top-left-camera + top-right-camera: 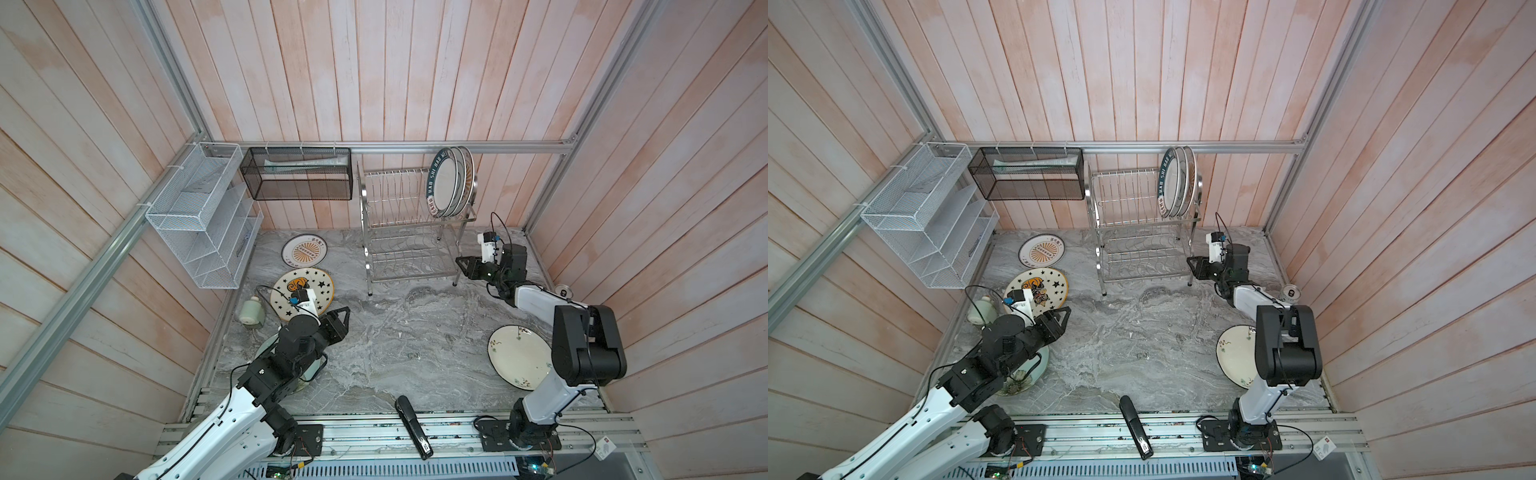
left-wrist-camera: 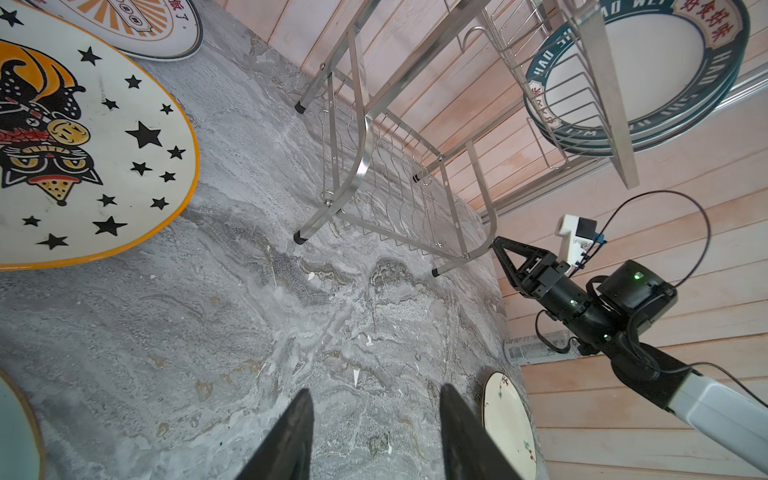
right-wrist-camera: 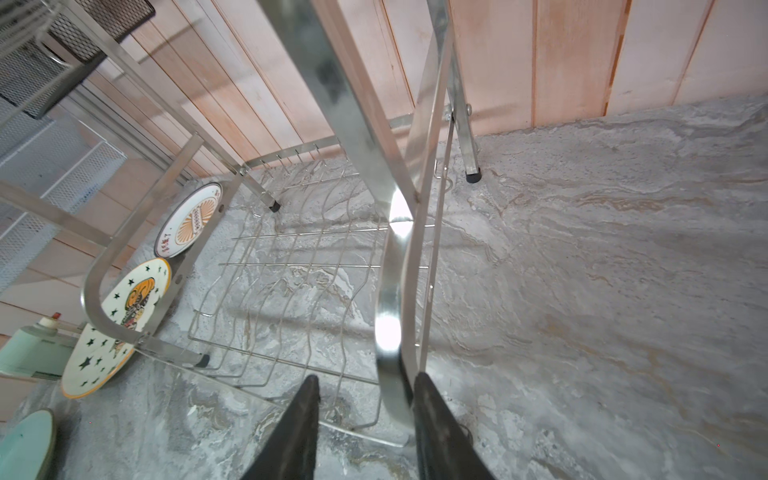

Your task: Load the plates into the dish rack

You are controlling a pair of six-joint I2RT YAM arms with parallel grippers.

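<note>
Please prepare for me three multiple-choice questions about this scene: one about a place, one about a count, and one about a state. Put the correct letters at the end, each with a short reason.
1. On which tier of the dish rack do the plates already loaded stand?
A. upper
B. lower
C. some on each

2. How many plates stand in it?
A. two
B. three
C. five

3. The left gripper is:
A. shut on a plate
B. shut on a rack wire
C. open, holding nothing

Answers:
1 A: both top views show them upright in the top slots.
2 B: three rims stand side by side.
3 C: the left wrist view shows its fingers apart with nothing between.
</note>
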